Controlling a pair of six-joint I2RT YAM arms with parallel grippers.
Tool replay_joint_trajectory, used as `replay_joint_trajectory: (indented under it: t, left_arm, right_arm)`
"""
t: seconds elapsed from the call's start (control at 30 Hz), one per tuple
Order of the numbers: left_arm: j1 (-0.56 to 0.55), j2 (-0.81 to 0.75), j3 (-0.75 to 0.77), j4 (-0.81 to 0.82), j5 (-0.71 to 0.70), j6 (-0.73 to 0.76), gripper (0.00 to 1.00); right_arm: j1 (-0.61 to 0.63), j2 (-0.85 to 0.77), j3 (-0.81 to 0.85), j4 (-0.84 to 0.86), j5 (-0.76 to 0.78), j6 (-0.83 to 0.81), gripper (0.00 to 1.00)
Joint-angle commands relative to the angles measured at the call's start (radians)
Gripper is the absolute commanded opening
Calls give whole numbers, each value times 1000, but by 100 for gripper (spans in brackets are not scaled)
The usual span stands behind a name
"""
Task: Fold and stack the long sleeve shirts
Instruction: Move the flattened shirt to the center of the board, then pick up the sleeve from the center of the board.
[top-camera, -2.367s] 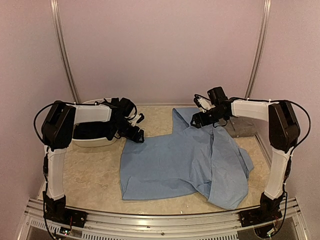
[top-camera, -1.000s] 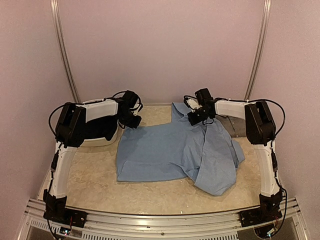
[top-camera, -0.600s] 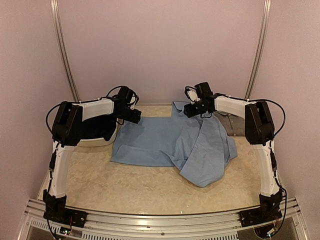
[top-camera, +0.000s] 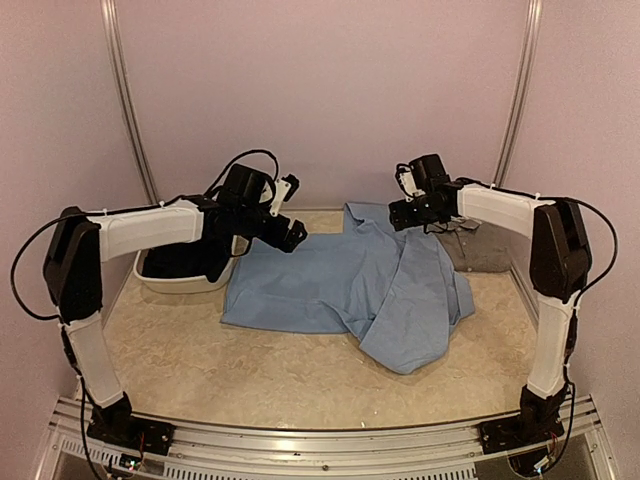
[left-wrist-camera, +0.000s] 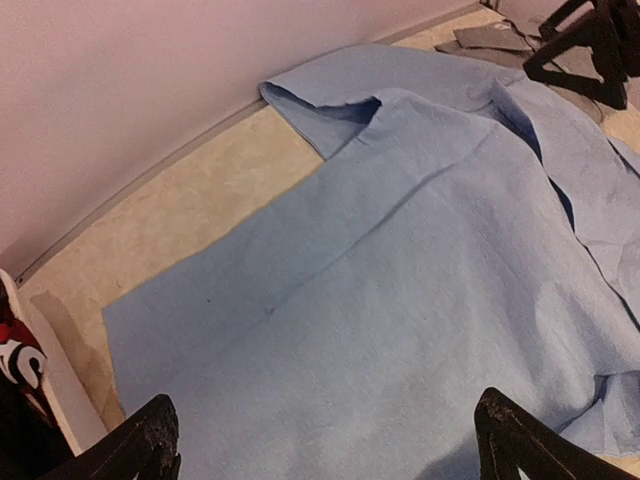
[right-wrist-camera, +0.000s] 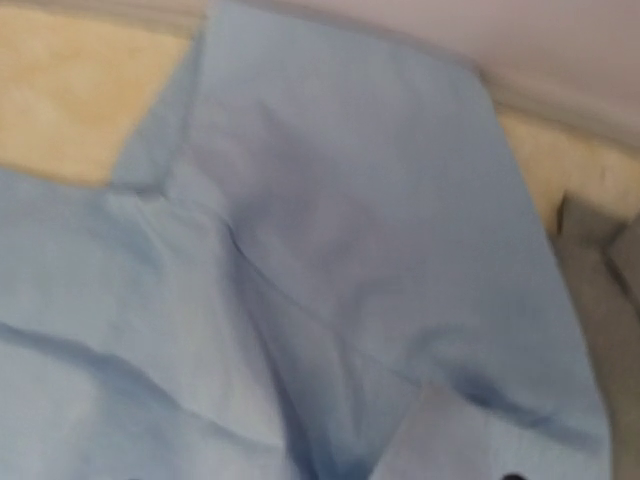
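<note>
Two grippers up. Starting at the left gripper: hangs over the far left part of the light blue shirt, spread wide, holding nothing. Seen from its own wrist camera, with both fingers far apart at the bottom corners and mostly blue cloth between and beyond them.

Over to the right gripper: hovers above a sleeve of that same shirt, close to the back wall. Mostly open. Its own camera looks down on blue folds and a strip of grey at the right edge.

Counting shirts: two in plain sight.
- One light blue, lying across the middle of the counter. A sleeve toward the wall, left half flat, right half rumpled and doubled over itself, lowest corner pointing at the near edge.
- One grey shirt, bundled small at far right, just beside the blue one and partly hidden under the right arm.

Further out: one white tub at far left, near the blue shirt's left edge. Something black inside, mostly blocked by the left arm, so cannot say what.
</note>
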Motion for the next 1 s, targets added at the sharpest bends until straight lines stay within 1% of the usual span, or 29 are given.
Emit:
replay_joint_trajectory:
  t: [0.0,0.07,0.17,0.4,0.53,0.63,0.87,0.97]
  left_arm:
    - [-11,-45,-69,-28,17,26,97]
    - [-25,-58,-92,-31,-26,35,98]
    - [-41,-53,-85,-51,-64,31,98]
    - [-65,-24,-82,-69,-77,13,98]
    - [-74,-11,-85,-71,-86,12,98]
    - [-80,0,-85,-78,-95,14,99]
    - [-88,-4,-92,-101,-107,21,99]
    - [-95,-9,-105,-110,-118,27,99]
  right_arm:
    - [-13,86,48,-82,51,67,70]
    - [-16,128,84,-109,49,79,66]
    - [-17,159,109,-127,69,96,63]
    - [-16,206,145,-174,166,92,55]
    - [-22,219,150,-167,164,88,49]
    - [-23,238,168,-170,160,86,46]
    - [-26,298,245,-205,206,76,40]
    - [-27,322,263,-212,206,73,36]
